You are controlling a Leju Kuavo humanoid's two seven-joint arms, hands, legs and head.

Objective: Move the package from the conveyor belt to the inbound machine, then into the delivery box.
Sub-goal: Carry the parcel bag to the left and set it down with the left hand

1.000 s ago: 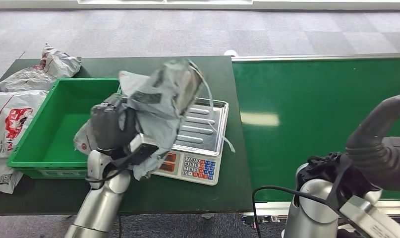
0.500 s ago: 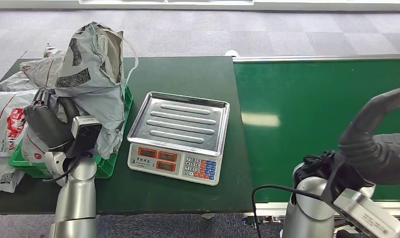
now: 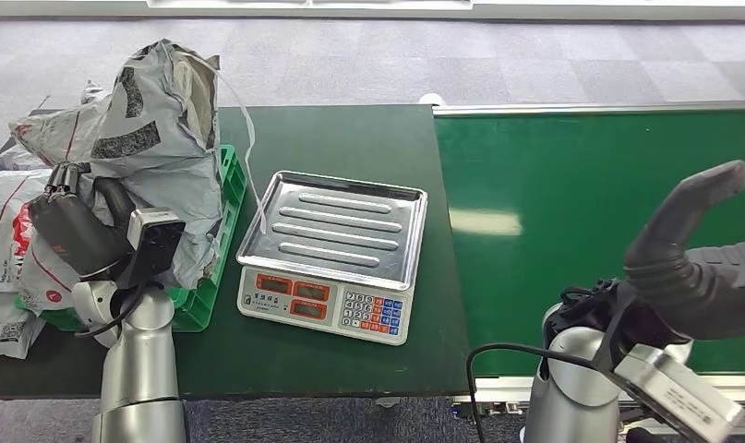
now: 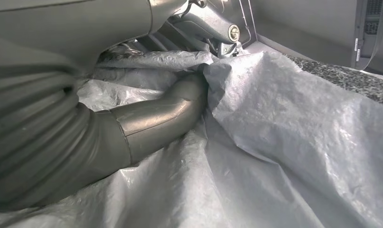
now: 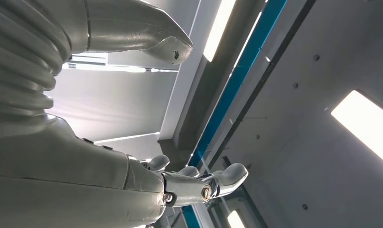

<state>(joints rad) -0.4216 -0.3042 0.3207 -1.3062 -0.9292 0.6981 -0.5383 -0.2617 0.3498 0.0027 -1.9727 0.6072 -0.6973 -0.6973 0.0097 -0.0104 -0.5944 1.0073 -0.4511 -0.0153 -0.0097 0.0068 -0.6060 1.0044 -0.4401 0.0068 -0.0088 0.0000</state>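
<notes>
Grey crinkled plastic is what my left hand grips: the package, a soft mailer bag with dark patches, bunched up and standing tall above my fingers. In my left wrist view my thumb presses into its folds, the plastic wrapped around it. I hold the package over the green crate, whose near edge and right wall show just beside my wrist; a thin strip of the bag dangles down toward the scale.

To the right of my left hand, near but apart, sits the scale, its ribbed steel tray bare and its keypad facing me. It rests on the dark green table. Behind and left of my left hand lie other mailer bags, white with red print.

Farther right runs the bright green conveyor belt. My right hand is raised over its near edge, well away from the package, fingers apart and holding nothing, pointing up toward the ceiling lights in my right wrist view.
</notes>
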